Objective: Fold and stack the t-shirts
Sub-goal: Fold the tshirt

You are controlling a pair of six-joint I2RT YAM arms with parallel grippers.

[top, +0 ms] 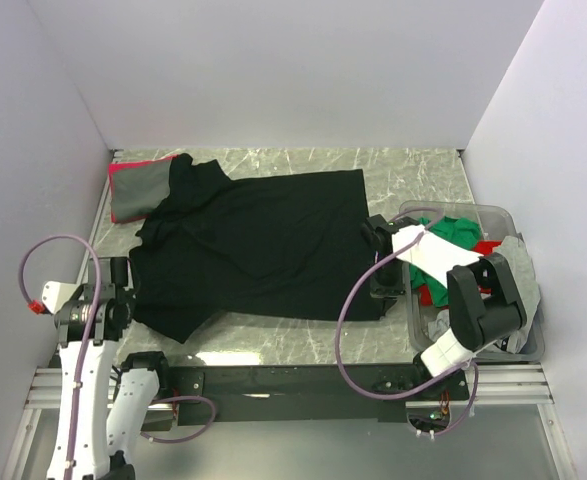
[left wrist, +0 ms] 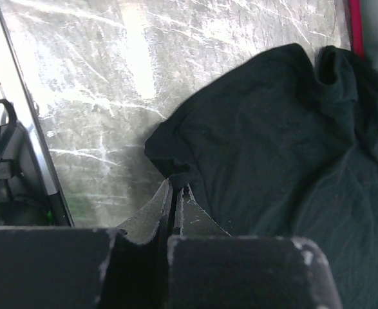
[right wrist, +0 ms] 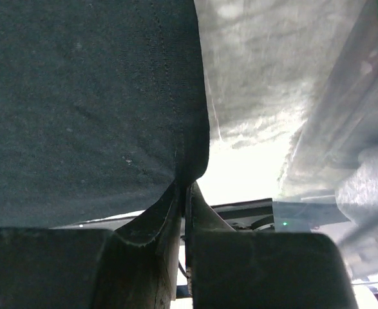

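Both closed tight on black t-shirt (top: 253, 240): left hand (left wrist: 176, 185) pinching near-left edge, right hand (right wrist: 183, 185) near-right corner.

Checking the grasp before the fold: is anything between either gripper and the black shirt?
Nothing visible. The left gripper and the right gripper are each shut on an edge of the black shirt.

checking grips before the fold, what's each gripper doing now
left gripper: shut on the black t-shirt
right gripper: shut on the black t-shirt's hem
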